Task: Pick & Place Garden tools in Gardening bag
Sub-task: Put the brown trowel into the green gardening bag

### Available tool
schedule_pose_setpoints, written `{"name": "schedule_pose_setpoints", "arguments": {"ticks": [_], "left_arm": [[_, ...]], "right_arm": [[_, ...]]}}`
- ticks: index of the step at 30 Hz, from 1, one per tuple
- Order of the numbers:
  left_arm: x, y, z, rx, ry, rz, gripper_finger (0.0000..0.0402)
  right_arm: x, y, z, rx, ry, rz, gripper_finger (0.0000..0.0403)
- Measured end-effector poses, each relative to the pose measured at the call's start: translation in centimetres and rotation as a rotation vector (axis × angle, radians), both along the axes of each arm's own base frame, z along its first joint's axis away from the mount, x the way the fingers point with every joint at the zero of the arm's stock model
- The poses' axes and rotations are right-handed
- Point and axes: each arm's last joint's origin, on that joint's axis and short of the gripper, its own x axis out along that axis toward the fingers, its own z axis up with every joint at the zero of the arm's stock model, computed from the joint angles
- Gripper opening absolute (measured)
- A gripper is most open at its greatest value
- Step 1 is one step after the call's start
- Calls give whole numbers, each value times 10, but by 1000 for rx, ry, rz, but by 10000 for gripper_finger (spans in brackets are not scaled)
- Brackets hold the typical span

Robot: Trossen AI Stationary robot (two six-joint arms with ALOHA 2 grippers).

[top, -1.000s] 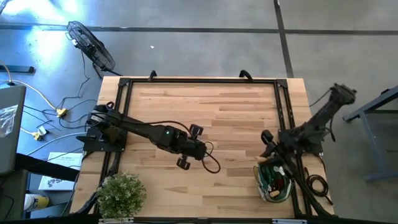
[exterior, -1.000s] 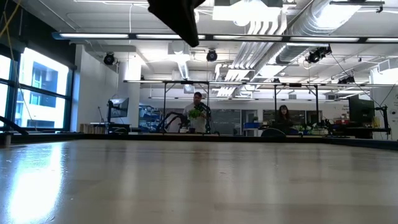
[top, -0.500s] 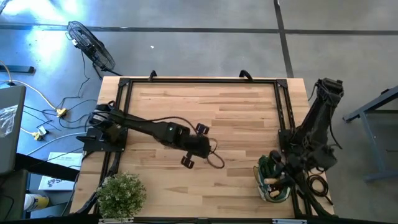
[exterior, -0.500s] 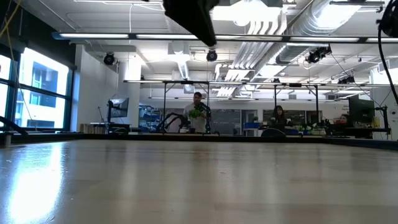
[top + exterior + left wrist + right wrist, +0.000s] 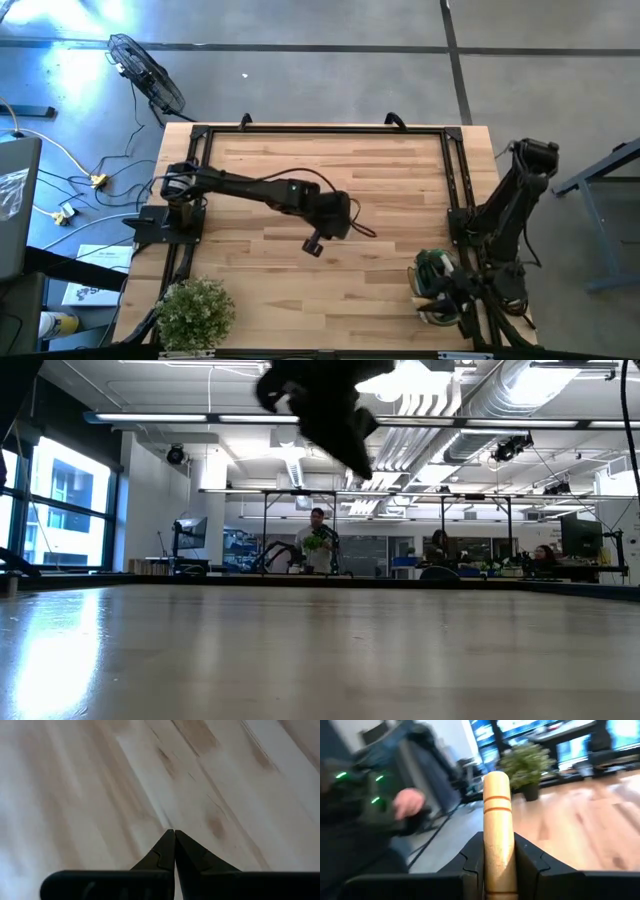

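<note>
I count one gardening bag (image 5: 437,288), sitting at the table's (image 5: 380,180) near right corner, and two arms over the table. One wooden-handled tool (image 5: 497,830) is plainly visible, and only in the right wrist view: a pale round handle with two orange rings, clamped between the right gripper's (image 5: 497,851) dark fingers (image 5: 471,856). So my right hand is closed on that handle. From above, the right gripper (image 5: 465,298) hangs directly over the bag, arm folded down steeply from its base beside the bag. I think there are more tools inside the bag, but from the high view I only make out green and a bit of white, too small to count.

My left gripper (image 5: 174,851) is empty, its two fingertips pressed together above bare wood. From overhead its arm stretches out long and low from the left edge, the left gripper (image 5: 316,243) well apart from the bag, near mid-table. One bushy potted plant (image 5: 195,311) stands at the corner opposite the bag along the near edge.
</note>
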Motion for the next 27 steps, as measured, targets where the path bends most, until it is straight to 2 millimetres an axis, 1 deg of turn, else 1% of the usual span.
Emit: {"name": "schedule_pose_setpoints", "arguments": {"ticks": [1,4,9,15,18,23,27], "left_arm": [[-3,1,-3,-17,35,-9,1],[-4,2,-3,-52,52,-32,1],[-14,-3,-5,-69,144,-65,1],[-24,-15,-7,-139,244,-139,1],[-26,-24,-8,-166,248,-178,1],[-28,-36,-12,-136,235,-261,1],[-26,-36,-11,-125,207,-284,1]], "right_arm": [[1,2,-2,6,-4,-35,54],[3,9,-12,28,-9,-163,54],[-2,19,-32,63,-21,-390,54],[-15,22,-36,71,-50,-575,54],[-16,23,-36,67,-51,-581,54],[-12,21,-34,6,-54,-598,54],[-10,20,-30,-44,-56,-605,54]]}}
